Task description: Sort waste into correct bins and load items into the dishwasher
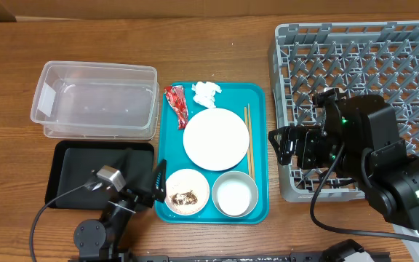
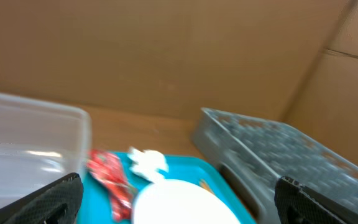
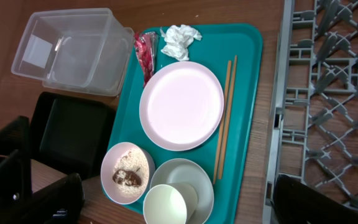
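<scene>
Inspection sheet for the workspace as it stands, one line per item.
Surface: wooden table.
Job's things: teal tray holds round white plate, wooden chopsticks, crumpled red wrapper, white tissue, white bowl with rice scraps, white bowl holding small white cup; clear plastic tub, black tray, grey dish rack: nothing seen inside.
Clutter: nothing seen.
Grippers: left gripper open, empty; right gripper open, empty.
Cables: black cable by left arm; second cable by right arm.
Surroundings: brown cardboard behind table.

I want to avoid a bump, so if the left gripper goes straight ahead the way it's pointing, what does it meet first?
Probably the brown cardboard behind the table, dead ahead of the open left gripper; the gripper rides above the plate and tray.
</scene>
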You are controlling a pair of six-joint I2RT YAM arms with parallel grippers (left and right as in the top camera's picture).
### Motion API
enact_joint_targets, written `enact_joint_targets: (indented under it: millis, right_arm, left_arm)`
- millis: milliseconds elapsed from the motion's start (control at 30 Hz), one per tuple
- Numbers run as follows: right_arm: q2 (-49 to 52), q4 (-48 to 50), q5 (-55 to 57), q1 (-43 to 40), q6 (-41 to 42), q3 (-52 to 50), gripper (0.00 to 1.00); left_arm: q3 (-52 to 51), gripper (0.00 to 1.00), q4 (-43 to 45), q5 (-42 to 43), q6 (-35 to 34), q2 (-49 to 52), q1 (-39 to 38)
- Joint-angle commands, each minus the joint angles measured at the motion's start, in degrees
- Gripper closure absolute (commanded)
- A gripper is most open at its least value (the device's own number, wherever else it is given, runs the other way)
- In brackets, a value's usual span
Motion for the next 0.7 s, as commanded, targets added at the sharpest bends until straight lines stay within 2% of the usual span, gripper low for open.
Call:
enact_joint_targets:
  millis: [0,200,467,600,667]
  right_arm:
    - [-0.28,0.55,0.57,0.11,-0.55,1.25,0.0]
    - [-0.26,1.64,0.57,0.11,-0.55,1.25,0.0]
    - [-0.26,2.4,0.5,0.11,0.79,1.25,0.0]
    - [-0.26,2.43,0.37,0.11,0.79,1.25,0.0]
    - [-0.26,2.4,0.35,0.11,0.81,1.25,0.0]
  left_arm:
    - [3.65,0.0,-3.19,8.81,-4.39,-0.22,0.28]
    - [21.84,0.0,-23.21,4.61,1.05,8.63,0.28]
    - [48.19,0.0,-52.09,2.86,8.17,35.43,0.24]
    - [55.78,0.0,-56.98,4.13,8.02,46.86,0.24]
    - [56.98,0.0,-56.72,10.82,7.72,50.82,0.24]
